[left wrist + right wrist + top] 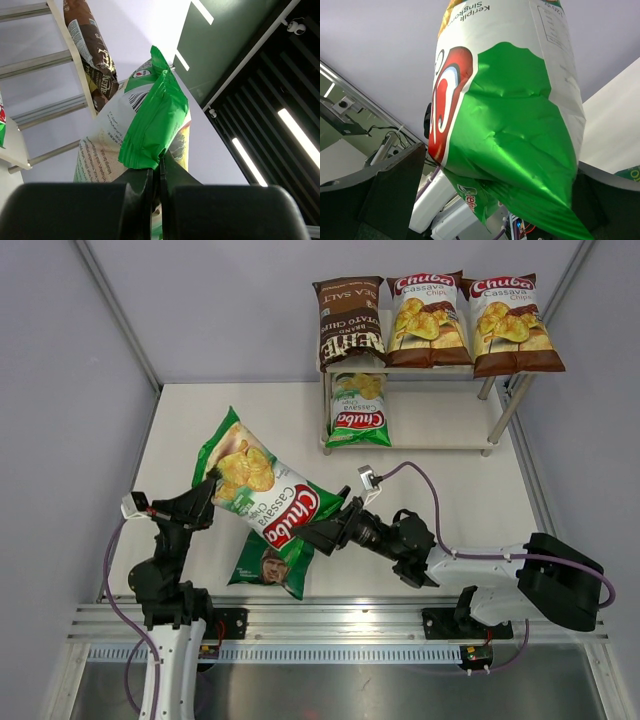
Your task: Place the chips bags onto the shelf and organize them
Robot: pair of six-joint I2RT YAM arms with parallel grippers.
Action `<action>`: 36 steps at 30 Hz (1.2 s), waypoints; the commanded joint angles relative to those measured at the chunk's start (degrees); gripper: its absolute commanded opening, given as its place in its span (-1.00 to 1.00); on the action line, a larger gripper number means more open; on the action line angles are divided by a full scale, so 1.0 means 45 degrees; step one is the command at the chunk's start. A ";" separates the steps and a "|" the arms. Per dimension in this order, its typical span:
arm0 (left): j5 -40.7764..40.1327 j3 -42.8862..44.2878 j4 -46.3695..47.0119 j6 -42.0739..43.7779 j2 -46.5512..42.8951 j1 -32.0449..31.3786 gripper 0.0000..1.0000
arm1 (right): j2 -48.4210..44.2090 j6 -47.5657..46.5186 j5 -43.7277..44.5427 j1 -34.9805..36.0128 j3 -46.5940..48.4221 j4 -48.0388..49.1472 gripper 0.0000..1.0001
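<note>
Left gripper (208,485) – jaws pinched shut on the crimped green top edge of a green-and-white bag (268,492), which hangs in the air over the near part of the table (200,410). The front reads "Chuba Cassava Chips"; the right wrist view also gives "Keripik Singkong".

Right gripper (330,525) – fingers spread wide on either side of that bag's other end, with a gap showing on one side.

Under the lifted bag, a dark green bag (272,565) lies flat on the table, its lettering too small to read.

Farther back is the shelf (440,425). On the lower board, at the left end, sits a green "Chuba" bag (358,410), logo upside down. The upper board holds a dark brown bag (349,322), "SEA SALT" and "POTATO CHIPS" inverted, then two brown-and-white "Chuba Cassava Chips" bags (428,318) (510,325) side by side.
</note>
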 commanded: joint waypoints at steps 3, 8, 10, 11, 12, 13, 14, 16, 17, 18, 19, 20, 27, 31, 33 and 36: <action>0.1299 0.0434 0.0471 -0.0294 -0.0189 -0.0434 -1.00 | 0.0080 -0.1076 0.0161 0.0228 0.1400 0.1116 0.99; 0.1905 0.0668 0.0081 0.0193 -0.0151 -0.0454 -0.91 | -0.0252 -0.1662 0.0141 0.0228 0.1675 0.0725 0.86; 0.2060 0.0844 -0.0249 0.0467 -0.0150 -0.0454 -0.82 | -0.0388 -0.1935 0.0044 0.0247 0.1636 0.0706 0.64; 0.2100 0.0922 -0.0387 0.0797 -0.0150 -0.0473 -0.75 | -0.0447 -0.2013 0.0024 0.0228 0.1597 0.0687 0.38; 0.2101 0.1097 -0.0485 0.0974 -0.0150 -0.0473 -0.72 | -0.0486 -0.2053 -0.0015 0.0228 0.1558 0.0706 0.27; 0.2120 0.1195 -0.0699 0.1131 -0.0150 -0.0473 -0.68 | -0.0564 -0.2092 -0.0131 0.0228 0.1480 0.0725 0.17; 0.2120 0.1273 -0.0817 0.1480 -0.0150 -0.0473 -0.64 | -0.0603 -0.2150 -0.0210 0.0228 0.1440 0.0745 0.09; 0.2062 0.1662 -0.1167 0.1872 -0.0170 -0.0454 -0.57 | -0.0720 -0.2268 -0.0386 0.0228 0.1343 0.0803 -0.11; 0.2023 0.1820 -0.1305 0.2338 -0.0151 -0.0473 -0.48 | -0.0779 -0.2287 -0.0541 0.0228 0.1304 0.0804 -0.15; 0.2003 0.2111 -0.1616 0.2556 -0.0170 -0.0454 -0.42 | -0.0857 -0.2288 -0.0639 0.0228 0.1284 0.0784 -0.21; 0.1984 0.2249 -0.1754 0.2771 -0.0189 -0.0454 -0.33 | -0.0993 -0.2307 -0.0776 0.0228 0.1245 0.0745 -0.24; 0.1983 0.2367 -0.1852 0.3198 -0.0189 -0.0454 -0.20 | -0.1072 -0.2327 -0.0874 0.0228 0.1225 0.0706 -0.28; 0.2392 0.3285 -0.2128 0.5036 0.0257 -0.0473 0.98 | -0.1970 -0.2015 -0.1187 0.0247 0.1049 0.0160 -0.49; 0.3485 0.3598 -0.0647 0.6071 0.0903 -0.0454 0.98 | -0.2555 -0.1858 -0.1168 0.0247 0.1205 -0.0970 -0.67; 0.4089 0.3734 0.0444 0.6268 0.1196 -0.0454 0.98 | -0.2712 -0.1683 -0.1070 0.0228 0.1264 -0.1401 -0.68; 0.4638 0.4008 0.0958 0.6951 0.1762 -0.0454 0.98 | -0.3005 -0.1487 -0.1050 0.0228 0.1478 -0.2690 -0.70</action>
